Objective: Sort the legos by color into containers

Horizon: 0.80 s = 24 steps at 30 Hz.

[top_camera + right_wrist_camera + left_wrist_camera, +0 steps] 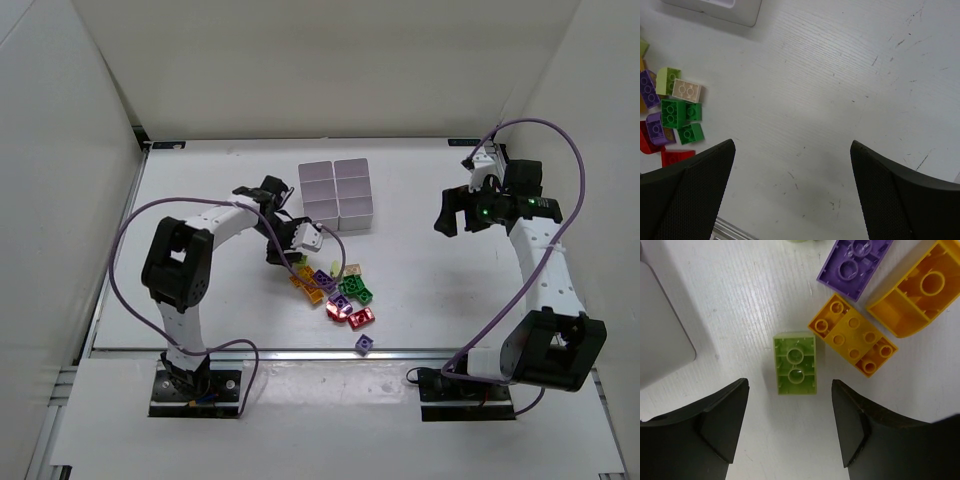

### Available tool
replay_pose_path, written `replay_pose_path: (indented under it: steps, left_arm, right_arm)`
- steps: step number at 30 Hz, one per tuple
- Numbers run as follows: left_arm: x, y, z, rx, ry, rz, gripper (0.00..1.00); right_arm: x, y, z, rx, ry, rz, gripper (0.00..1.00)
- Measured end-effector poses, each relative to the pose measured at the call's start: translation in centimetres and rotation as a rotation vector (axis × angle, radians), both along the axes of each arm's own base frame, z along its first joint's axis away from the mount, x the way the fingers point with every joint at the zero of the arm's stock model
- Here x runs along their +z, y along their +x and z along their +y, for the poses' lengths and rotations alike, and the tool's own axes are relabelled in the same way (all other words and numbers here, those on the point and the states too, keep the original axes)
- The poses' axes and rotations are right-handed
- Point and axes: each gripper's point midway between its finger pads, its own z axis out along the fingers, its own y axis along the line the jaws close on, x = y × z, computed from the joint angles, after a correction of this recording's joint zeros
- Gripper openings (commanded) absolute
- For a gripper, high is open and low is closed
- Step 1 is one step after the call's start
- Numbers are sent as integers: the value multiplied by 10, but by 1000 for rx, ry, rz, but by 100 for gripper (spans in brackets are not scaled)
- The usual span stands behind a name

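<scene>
Found left claw (789, 402) part open and low over the surface (740, 300), gripping nothing. Spotted yellow-green lego (795, 363) studs-down between its fingers, clear of both. Resolved in left wrist view only: orange lego (853, 341) just beside it at 2 o'clock, purple lego (854, 262) at 1 o'clock. Got layout from top view only: containers (337, 195) at 12 o'clock of lego pile (335, 290), stray purple lego (364, 344) at 5 o'clock. Found right claw (791, 150) spread wide, empty, with the pile well apart at 9 o'clock in right wrist view.
</scene>
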Motion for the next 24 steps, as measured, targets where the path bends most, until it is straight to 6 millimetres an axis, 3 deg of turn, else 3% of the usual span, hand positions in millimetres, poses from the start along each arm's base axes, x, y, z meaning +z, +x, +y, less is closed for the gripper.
replay_pose_path:
  steps: [3, 7, 16, 20, 24]
  left_arm:
    - [0, -4, -6, -16, -5, 3, 75]
    - [-1, -9, -12, -31, -8, 11, 61]
    - [-23, -18, -15, -38, 21, 73, 58]
    - [-24, -19, -14, -16, 29, 87, 22]
    - [-18, -15, -11, 48, 24, 110, 11]
  right_arm:
    - [-1, 0, -1, -4, -5, 1, 99]
    - [-1, 1, -3, -7, -10, 1, 99]
    - [-4, 2, -7, -7, -31, 3, 99]
    - [-9, 3, -8, -5, -35, 15, 99]
    - [-9, 3, -7, -4, -31, 17, 99]
